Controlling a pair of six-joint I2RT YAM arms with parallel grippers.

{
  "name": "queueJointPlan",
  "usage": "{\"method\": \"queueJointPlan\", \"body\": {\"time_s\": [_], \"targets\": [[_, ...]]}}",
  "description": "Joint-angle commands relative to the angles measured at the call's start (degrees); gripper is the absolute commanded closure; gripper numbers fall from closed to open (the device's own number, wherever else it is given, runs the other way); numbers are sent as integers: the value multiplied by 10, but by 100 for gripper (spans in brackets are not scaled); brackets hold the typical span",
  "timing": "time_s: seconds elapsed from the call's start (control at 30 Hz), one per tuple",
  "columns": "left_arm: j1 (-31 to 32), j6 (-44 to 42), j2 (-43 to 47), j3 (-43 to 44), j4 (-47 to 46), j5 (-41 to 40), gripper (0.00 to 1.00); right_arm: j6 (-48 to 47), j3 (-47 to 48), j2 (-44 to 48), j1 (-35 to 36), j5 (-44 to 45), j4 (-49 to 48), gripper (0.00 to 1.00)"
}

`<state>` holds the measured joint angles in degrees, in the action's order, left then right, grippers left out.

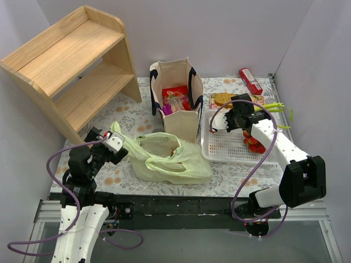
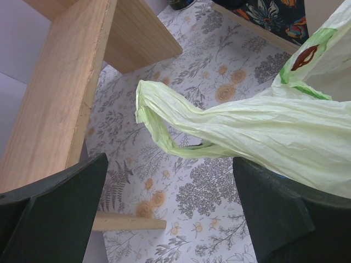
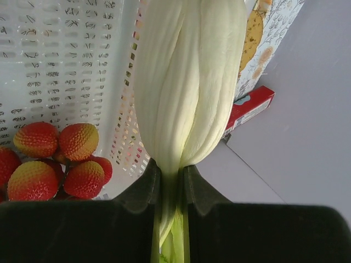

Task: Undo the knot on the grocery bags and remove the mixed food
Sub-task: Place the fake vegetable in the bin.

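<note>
The pale green plastic bag [image 1: 167,159] lies crumpled on the floral cloth with its mouth open, something red inside; no knot shows. One loose handle loop [image 2: 164,118] lies just ahead of my left gripper [image 2: 170,219], which is open and empty by the bag's left end [image 1: 112,143]. My right gripper [image 1: 230,118] is shut on a pale white-green leafy vegetable [image 3: 186,76] over the white slotted basket [image 1: 230,147]. Lychees [image 3: 55,159] lie in the basket. The beige tote [image 1: 175,104] stands upright holding red packets and a clear bottle.
A wooden shelf [image 1: 71,66] stands at the back left, its leg [image 2: 71,82] close to my left gripper. A biscuit [image 1: 222,98] and a red packet [image 1: 250,80] lie behind the basket; the packet also shows in the right wrist view [image 3: 249,109]. The held vegetable's green stems [image 1: 279,109] stick out over the basket's right.
</note>
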<state>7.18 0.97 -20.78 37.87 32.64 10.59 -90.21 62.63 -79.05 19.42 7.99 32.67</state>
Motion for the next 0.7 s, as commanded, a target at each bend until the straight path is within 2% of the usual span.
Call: {"method": "queueJointPlan", "body": {"time_s": [0.0,0.13,0.33,0.5,0.67], "targets": [[-6,13,-6,0,1,21,2,0,-21,-6,-1,-4,-68,99],[-7,14,-9,9,5,21,2,7,-28,-12,-1,-38,-81,99],[-7,16,-16,19,22,29,2,-22,-61,-23,-4,-35,-131,99],[-8,16,-21,22,16,30,2,-8,-89,-16,-7,-52,-135,99],[-14,24,-18,23,22,34,2,-36,-135,-2,-7,-50,-197,99]]}}
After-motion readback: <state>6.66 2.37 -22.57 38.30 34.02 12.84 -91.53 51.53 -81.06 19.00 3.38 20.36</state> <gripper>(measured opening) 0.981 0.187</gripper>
